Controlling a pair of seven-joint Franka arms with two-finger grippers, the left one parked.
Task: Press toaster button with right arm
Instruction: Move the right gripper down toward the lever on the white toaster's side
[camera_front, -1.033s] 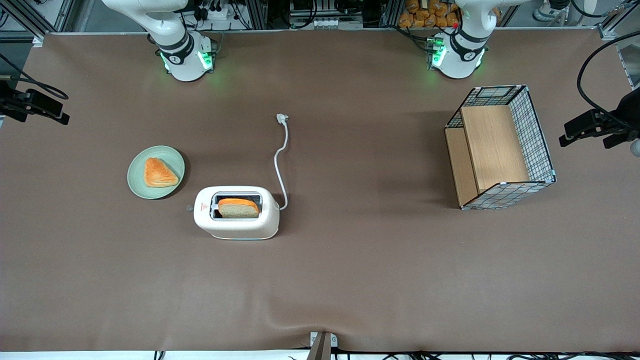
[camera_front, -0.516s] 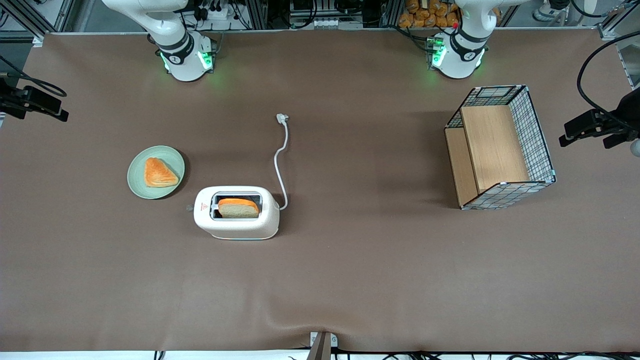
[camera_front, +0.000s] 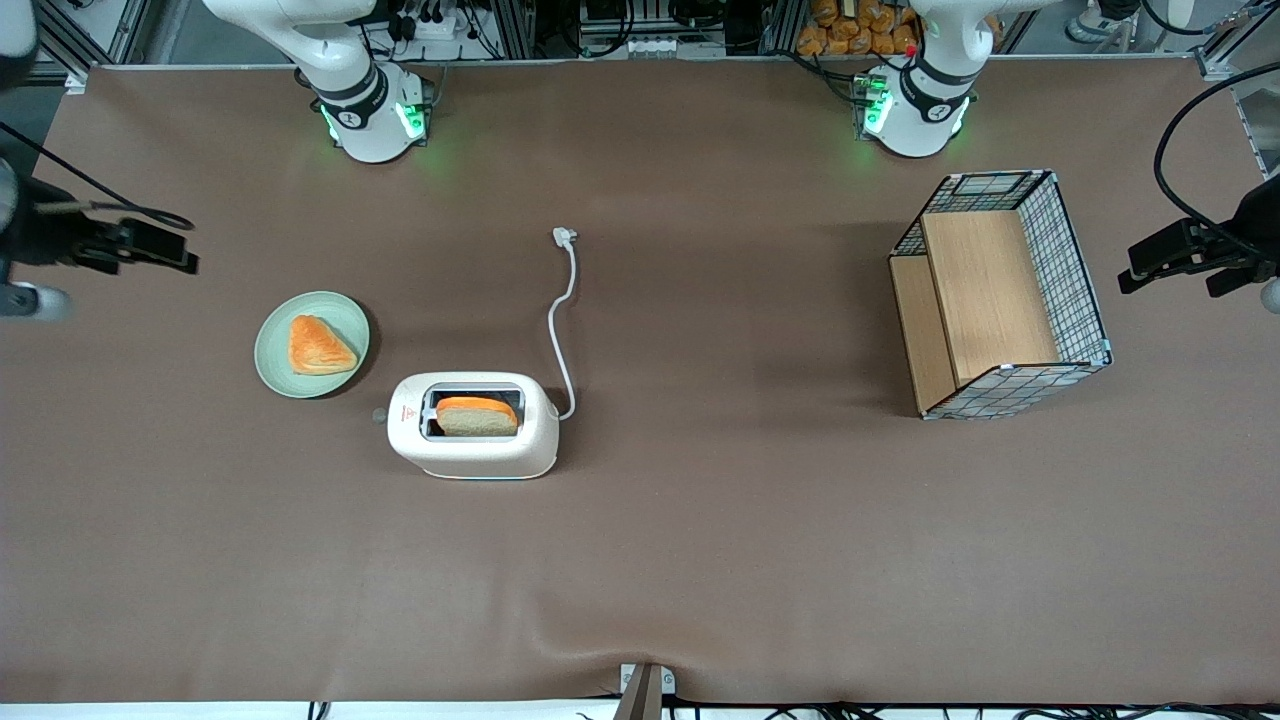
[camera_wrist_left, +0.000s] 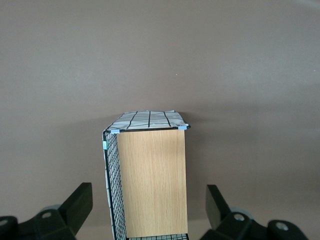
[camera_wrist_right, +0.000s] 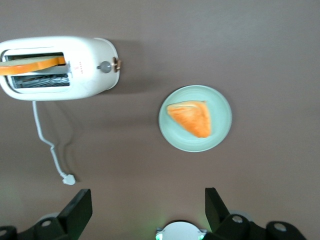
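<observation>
On the bench (camera_front: 700, 560) in the front view: toaster (camera_front: 472, 425), cream plastic, bread slice (camera_front: 477, 414) upright in its slot, just beside a green plate (camera_front: 312, 344) carrying a pastry; the right arm's pincer (camera_front: 150, 248) hangs high, well apart from it, toward the working arm's end. From the right wrist view: pincer (camera_wrist_right: 145, 207) spread wide and empty, looking down on the toaster button (camera_wrist_right: 105, 66), a small grey knob on the toaster's end nearest the plate. Judged a light, slick-shelled body liable to slide, so press squarely on the knob alone.
</observation>
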